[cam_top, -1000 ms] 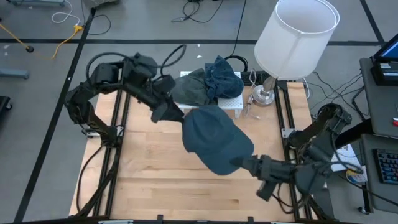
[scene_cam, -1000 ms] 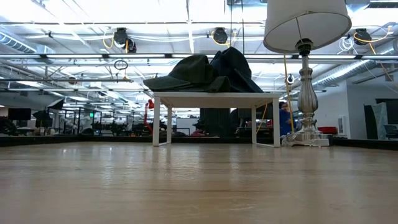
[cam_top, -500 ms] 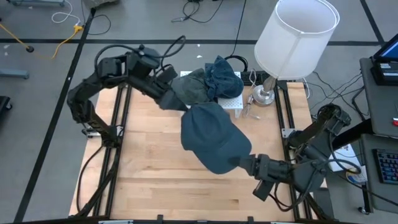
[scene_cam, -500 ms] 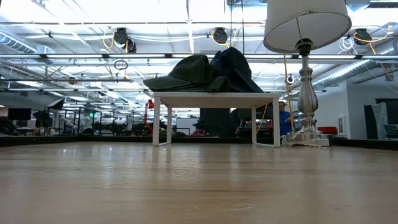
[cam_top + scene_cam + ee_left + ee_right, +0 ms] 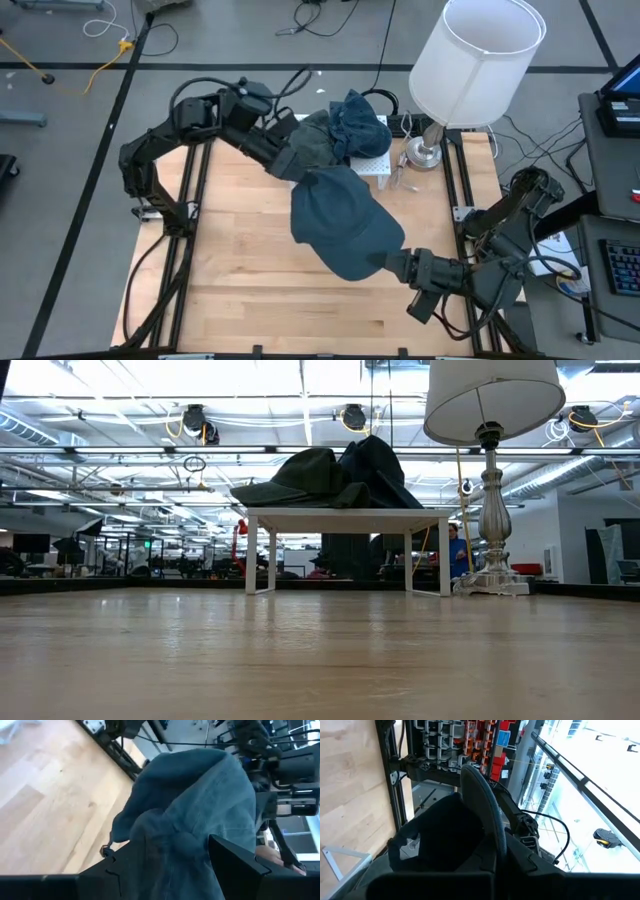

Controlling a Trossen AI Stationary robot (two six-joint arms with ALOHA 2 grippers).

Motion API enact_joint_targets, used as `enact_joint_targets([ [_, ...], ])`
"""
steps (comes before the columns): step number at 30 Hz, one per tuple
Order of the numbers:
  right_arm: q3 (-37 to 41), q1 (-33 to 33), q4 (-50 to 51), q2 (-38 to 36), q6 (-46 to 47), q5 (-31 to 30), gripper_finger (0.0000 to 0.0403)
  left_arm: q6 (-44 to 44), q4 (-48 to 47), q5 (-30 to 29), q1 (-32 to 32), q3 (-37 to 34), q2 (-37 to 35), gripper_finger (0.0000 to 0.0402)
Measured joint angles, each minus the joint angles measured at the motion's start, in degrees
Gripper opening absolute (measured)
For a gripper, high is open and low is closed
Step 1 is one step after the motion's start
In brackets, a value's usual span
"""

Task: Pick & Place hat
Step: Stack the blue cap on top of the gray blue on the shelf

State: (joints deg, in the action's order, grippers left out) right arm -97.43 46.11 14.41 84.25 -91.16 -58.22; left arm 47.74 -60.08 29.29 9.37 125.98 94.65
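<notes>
From my station: right end effector sat high over the near right of the bench, fingers clamped on the brim of the blue hat. Hat was held up off the wood, crown toward the small white table; it didn't appear in the low view. Left end effector was at the far end of the hat, right beside the dark green hat and blue cloth piled on that table. Its fingers straddled blue fabric; I couldn't tell whether they gripped it. Lamp stood at far right.
</notes>
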Motion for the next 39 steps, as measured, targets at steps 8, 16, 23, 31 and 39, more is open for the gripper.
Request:
enact_joint_targets([
  [8, 0.0, 0.1, 0.5, 0.0, 1.4, -0.1, 0.0001, 5.7, 12.4, 7.7, -0.8, 0.0, 1.2, 0.0215],
  [16, 0.0, 0.1, 0.7, 0.0, 4.8, -0.3, 0.0003, 6.1, 13.5, 8.8, -0.9, 0.0, 0.7, 0.0090],
  [23, 0.0, 0.1, 0.5, 0.0, 8.9, -0.2, 0.0039, 3.3, 13.7, 10.6, -0.9, 0.0, 0.4, 0.0041],
  [31, 0.0, 2.4, 3.3, -0.2, 43.7, -4.6, 0.0109, 0.0, 13.6, 11.2, 0.6, 0.0, -0.1, 0.0041],
  [39, 0.1, 4.5, 16.4, -0.2, 74.5, -13.9, 0.0151, -5.4, 13.6, 12.2, 5.1, 0.0, -1.0, 0.0041],
])
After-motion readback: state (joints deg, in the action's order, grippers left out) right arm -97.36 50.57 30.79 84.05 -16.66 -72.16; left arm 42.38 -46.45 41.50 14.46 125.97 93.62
